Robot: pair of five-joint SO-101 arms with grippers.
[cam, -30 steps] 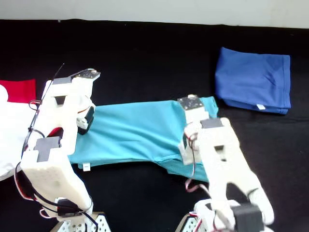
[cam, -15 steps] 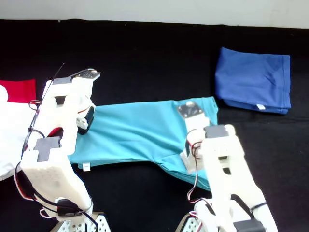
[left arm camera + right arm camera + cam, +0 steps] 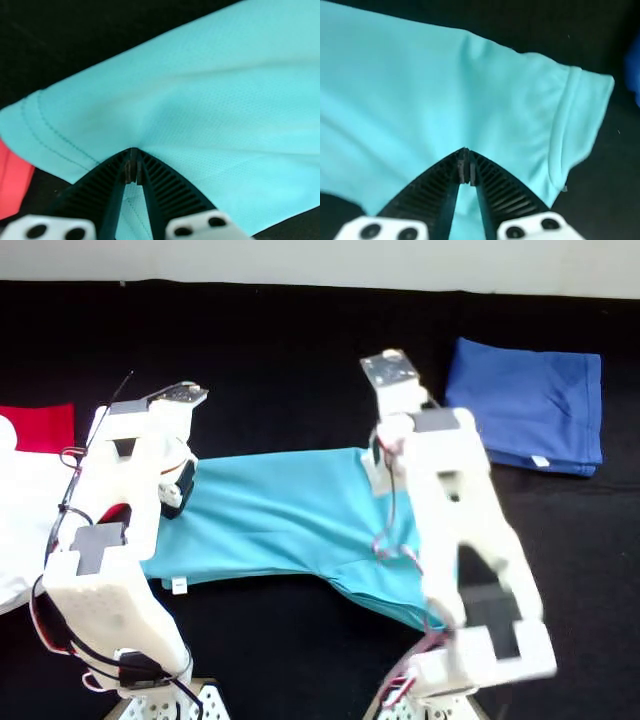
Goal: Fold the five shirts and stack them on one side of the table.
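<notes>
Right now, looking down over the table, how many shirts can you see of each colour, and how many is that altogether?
teal shirt: 1, spread out between the two arms
blue shirt: 1, folded, on the far side of the table
red shirt: 1, partly cut off at the edge of the view
white shirt: 1, beside the red one, also cut off
Total: 4 shirts in view

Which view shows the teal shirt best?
High view: the teal shirt lies spread nearly whole. Left wrist view shows its hemmed edge pinched in the left gripper; right wrist view shows its sleeve.
</notes>
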